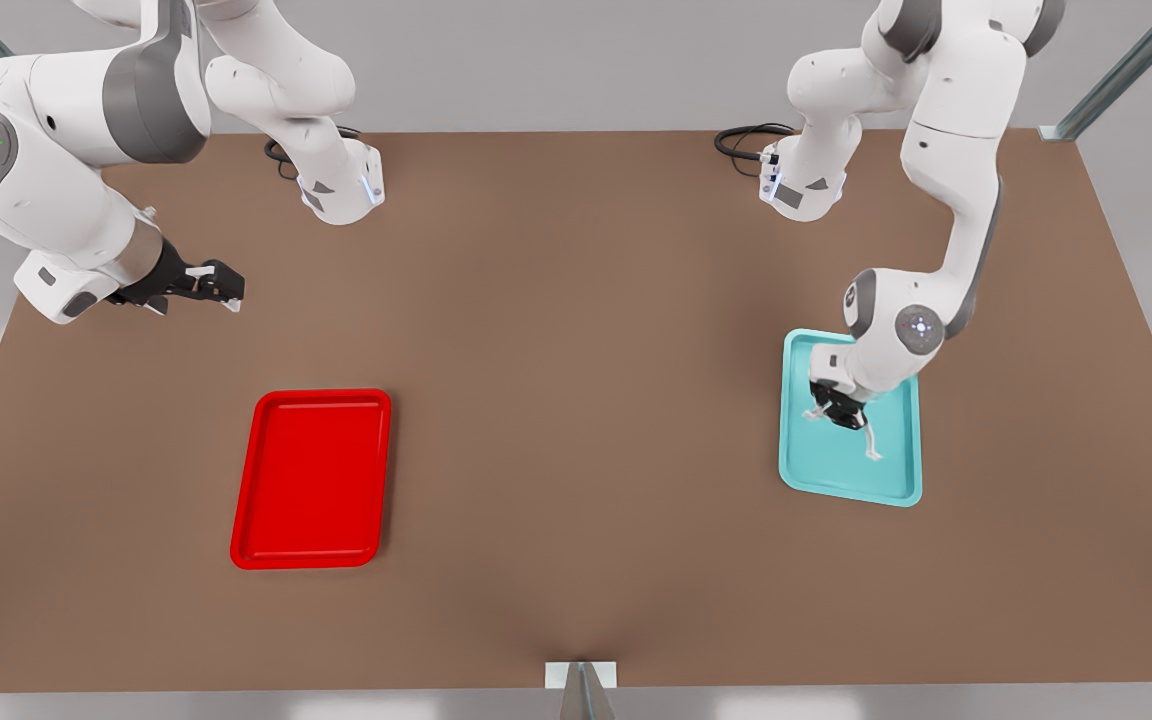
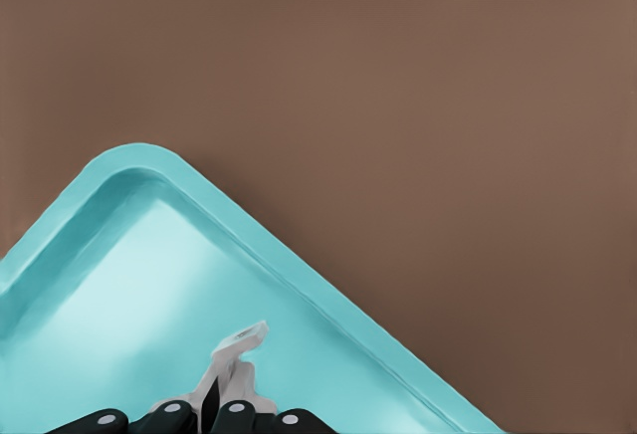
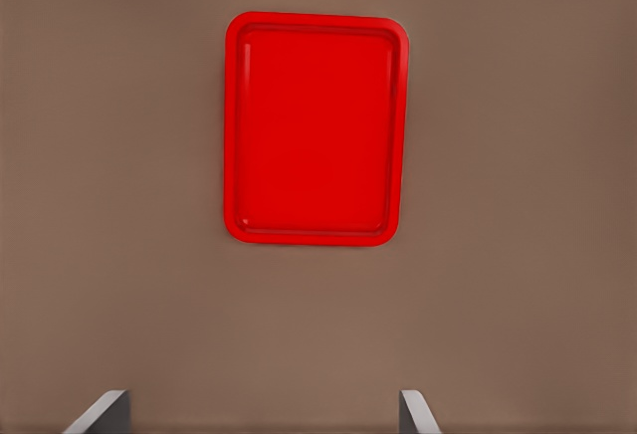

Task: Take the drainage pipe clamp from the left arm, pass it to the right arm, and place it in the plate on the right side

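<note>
The drainage pipe clamp (image 1: 871,443), a thin white strap, sits between the fingers of my left gripper (image 1: 844,418), which is shut on it low over the teal tray (image 1: 896,470) on the front view's right. In the left wrist view the clamp's flat tab (image 2: 239,349) sticks out past the closed black fingers (image 2: 234,416) above the tray floor (image 2: 100,285). My right gripper (image 1: 231,290) hangs open above the bare table at the front view's left, behind the red plate (image 1: 311,398). The right wrist view shows the plate (image 3: 317,21) lying beyond the spread fingertips (image 3: 100,414).
The brown table carries both trays, far apart from each other. Both arm bases (image 1: 341,190) (image 1: 801,185) and their black cables stand at the back edge. A small grey bracket (image 1: 581,680) sits at the front edge's middle. Metal frame posts stand at the back corners.
</note>
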